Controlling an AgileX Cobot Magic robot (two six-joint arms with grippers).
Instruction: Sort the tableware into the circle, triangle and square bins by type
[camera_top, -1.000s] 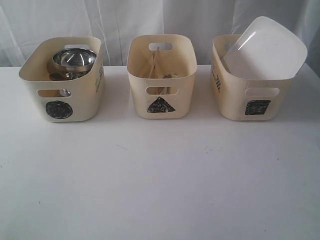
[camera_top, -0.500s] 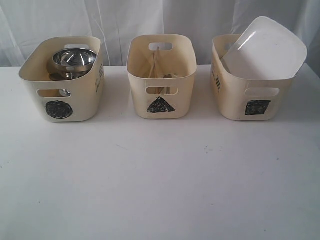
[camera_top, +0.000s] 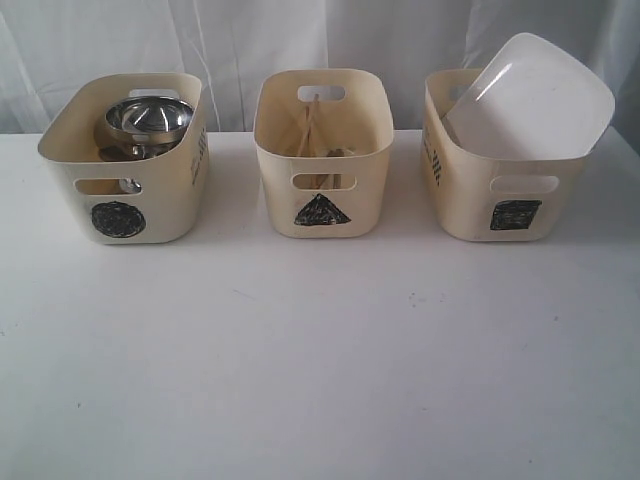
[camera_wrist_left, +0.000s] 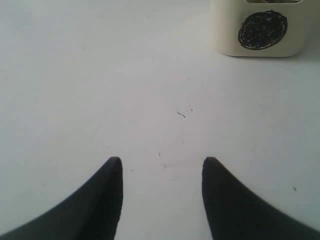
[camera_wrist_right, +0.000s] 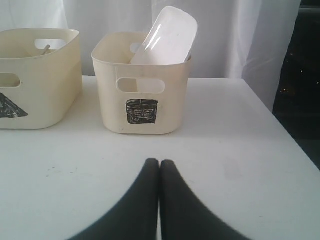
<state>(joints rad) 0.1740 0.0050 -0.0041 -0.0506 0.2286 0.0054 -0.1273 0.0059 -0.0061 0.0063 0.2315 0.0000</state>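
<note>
- Our left fingers (camera_wrist_left: 107, 200) stand wide apart and hold nothing. They hover over bare desk (camera_wrist_left: 100, 75), and the circle bin (camera_wrist_left: 227, 35) is well ahead of them and off to one side.
- In the circle bin, the steel bowl (camera_top: 148, 118) sits on top of other steel ware, up near the tub's rim. We judge it light, stiff and slippery, and its thin rim is the place to pinch.
- The triangle bin (camera_top: 322, 160), in the middle, holds the wooden chopsticks (camera_top: 310, 125) leaning toward its back wall. We cannot make out what else lies inside. The chopsticks look light, thin and apt to roll, so they are best pinched across the middle of the pair.
- The square bin (camera_top: 500, 190), on the right, holds the white square plate (camera_top: 535, 95), tilted and jutting above the rim. We judge it the heaviest and most fragile piece, and smooth. Its raised upper edge offers the hold.
- Our right fingers (camera_wrist_right: 150, 200) are pressed together with nothing between them. They sit well above the desk, in front of the square bin and apart from it.
- We see no tableware within reach of either pair of fingers.
</note>
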